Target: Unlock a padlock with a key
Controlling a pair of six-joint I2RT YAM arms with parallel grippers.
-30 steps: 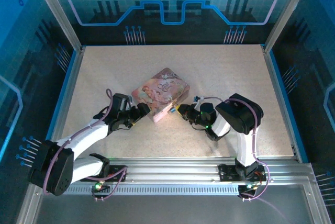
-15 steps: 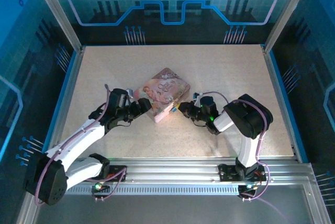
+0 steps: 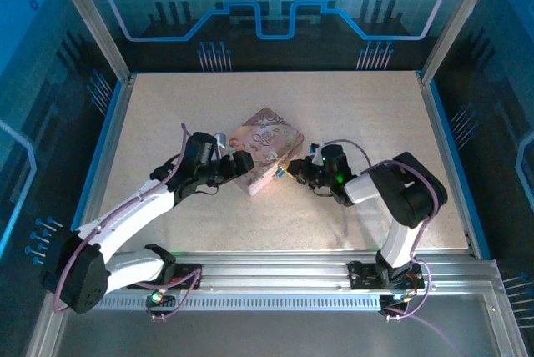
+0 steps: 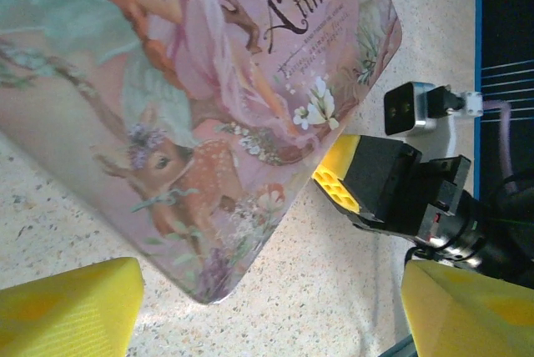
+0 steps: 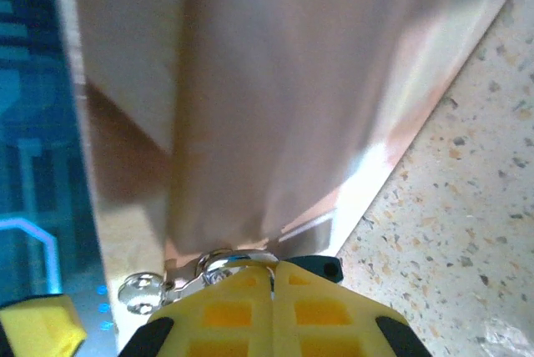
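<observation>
Silvery metal, which I take for the padlock point(image 5: 219, 263), is up at the clasp of the tin point(image 3: 265, 144), on the tin's side facing the right arm. A small loop and a round stud show there. At that spot the right gripper point(image 5: 273, 290) is clenched, its yellow fingers pressed flat together, with the tips touching the metal and close to the tin's wall. I cannot tell whether anything is pinched between them, nor whether the thin key is part of that glinting cluster.

At the tin's near corner the left gripper point(image 4: 267, 324) is released and hovers with its fingers spread wide, one on each side of the corner. Between them are just that corner and bare bench point(image 3: 350, 107).

By my judgement the task is at an early stage. Nothing shows a key seated in a keyhole or a shackle sprung, so the padlock counts as locked. What is left is to get a firm hold on the padlock away from the tin, line up the key, insert it, turn it, and free the shackle. The tin crowds the work, and the small metal could wedge against its edge.
</observation>
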